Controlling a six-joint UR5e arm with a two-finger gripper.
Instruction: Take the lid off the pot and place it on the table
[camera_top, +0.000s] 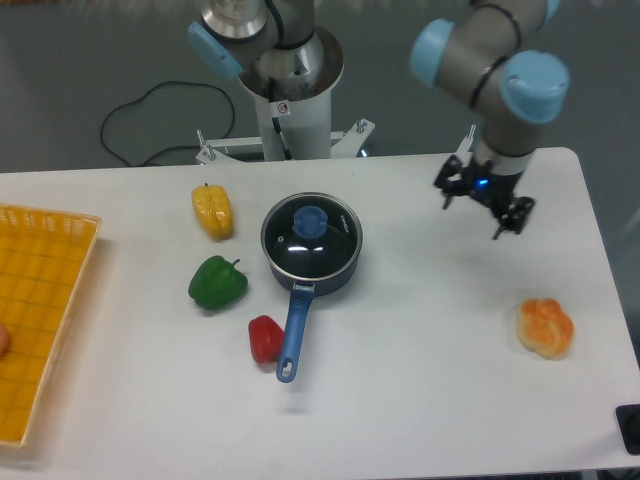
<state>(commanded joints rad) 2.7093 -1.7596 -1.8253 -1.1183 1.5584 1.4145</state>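
The dark blue-black pot (335, 268) stands near the middle of the white table (430, 380), its long blue handle (293, 331) pointing toward the front. The clear glass lid (311, 236) with a blue knob (309, 219) sits on the pot. My gripper (483, 207) hangs above the table at the right, well apart from the pot. Its fingers (512, 217) look spread and nothing is between them.
A yellow pepper (212, 211), a green pepper (217, 283) and a red pepper (264, 338) lie left of the pot. A bread roll (544, 326) lies at the right. A yellow grid tray (35, 310) stands at the left edge. The robot base (290, 100) is behind.
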